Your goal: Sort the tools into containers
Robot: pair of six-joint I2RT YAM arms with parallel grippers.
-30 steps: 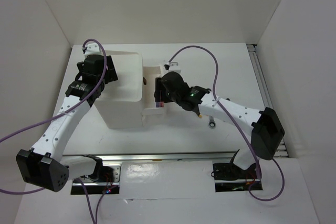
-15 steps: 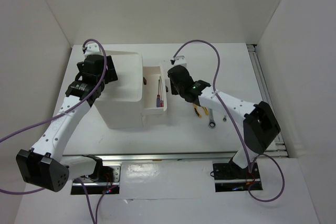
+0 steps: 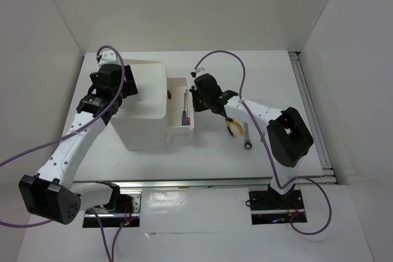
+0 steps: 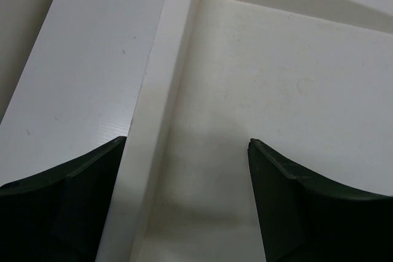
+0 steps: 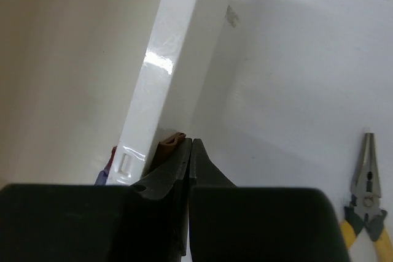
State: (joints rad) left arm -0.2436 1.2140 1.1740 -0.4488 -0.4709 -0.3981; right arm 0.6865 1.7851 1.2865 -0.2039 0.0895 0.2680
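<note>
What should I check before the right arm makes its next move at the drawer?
1. Right gripper free of any tool: ok, its fingers are pressed together with nothing between them.
2. Grip on the brown handle: not ok, the shut fingers sit beside it, not around it.
3. Red and blue screwdrivers fully inside the drawer: ok.
4. Left gripper placed to steady the box: ok, it is open astride the bin rim.
5. All tools sorted: not ok, pliers and a wrench lie on the table.
</note>
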